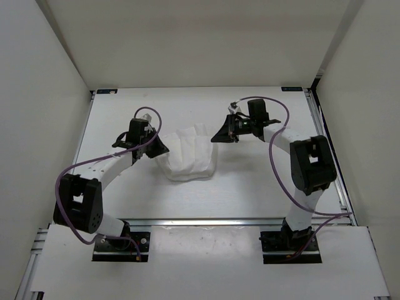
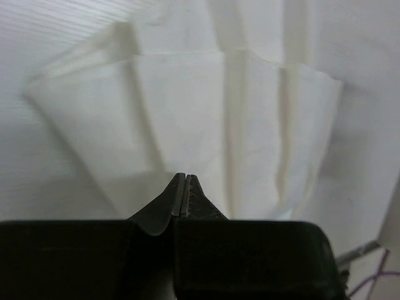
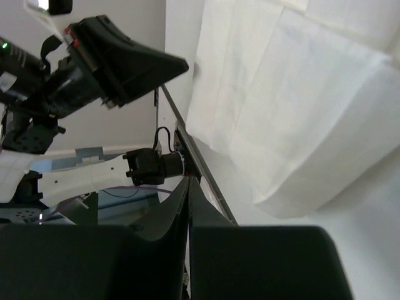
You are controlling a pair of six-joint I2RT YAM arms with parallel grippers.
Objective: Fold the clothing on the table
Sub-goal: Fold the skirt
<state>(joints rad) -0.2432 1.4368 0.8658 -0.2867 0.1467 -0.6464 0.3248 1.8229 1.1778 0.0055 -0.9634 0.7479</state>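
Note:
The clothing lies bunched and partly folded in the middle of the table, white with pleat-like creases. My left gripper sits at the clothing's left edge, jaws pressed shut. In the left wrist view the gripper has closed tips low over the table, with the creased clothing just beyond them and nothing seen between them. My right gripper hovers by the clothing's upper right corner. In the right wrist view this gripper is shut and empty, and the clothing lies to its right.
White enclosure walls close in the table on three sides. A silver rail runs along the near edge by the arm bases. Purple cables loop off both arms. The left arm shows in the right wrist view.

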